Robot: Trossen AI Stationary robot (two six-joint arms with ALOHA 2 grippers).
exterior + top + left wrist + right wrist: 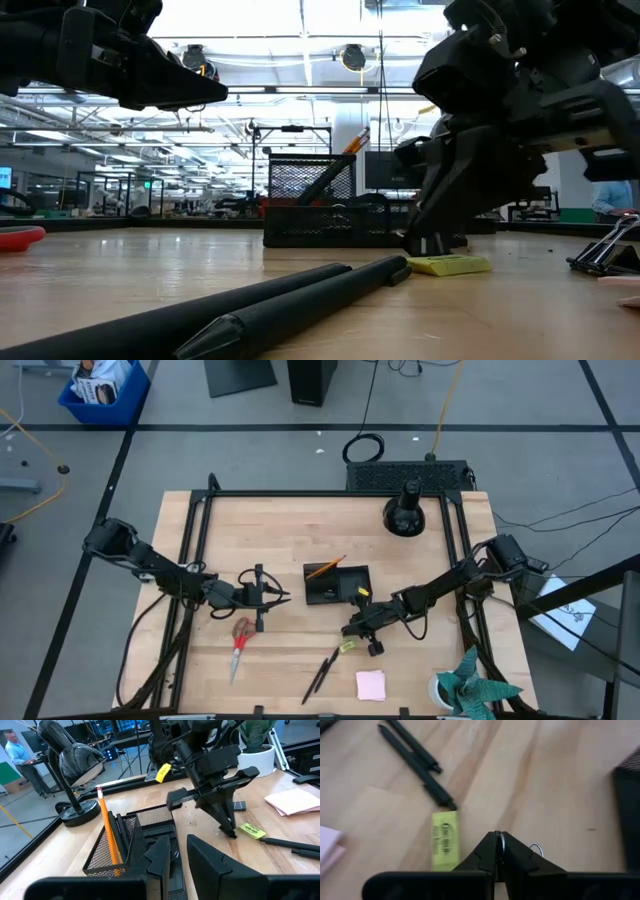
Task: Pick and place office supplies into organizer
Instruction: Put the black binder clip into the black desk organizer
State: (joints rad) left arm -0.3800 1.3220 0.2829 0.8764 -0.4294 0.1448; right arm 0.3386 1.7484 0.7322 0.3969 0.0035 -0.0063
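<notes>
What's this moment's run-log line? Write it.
left claw: open, beside organizer | right claw: shut, beside yellow item

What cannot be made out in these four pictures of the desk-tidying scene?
- Right tool: shut; a wire loop beside it, grip unclear in the right wrist view.
- Organizer: contents beyond the pencil too small in the high view.
- Scissors: cut off by the low view's edge.

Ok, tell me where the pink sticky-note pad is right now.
In the high view, the pink sticky-note pad lies near the table's front edge, between the black pens and the teal paper plant.
</notes>
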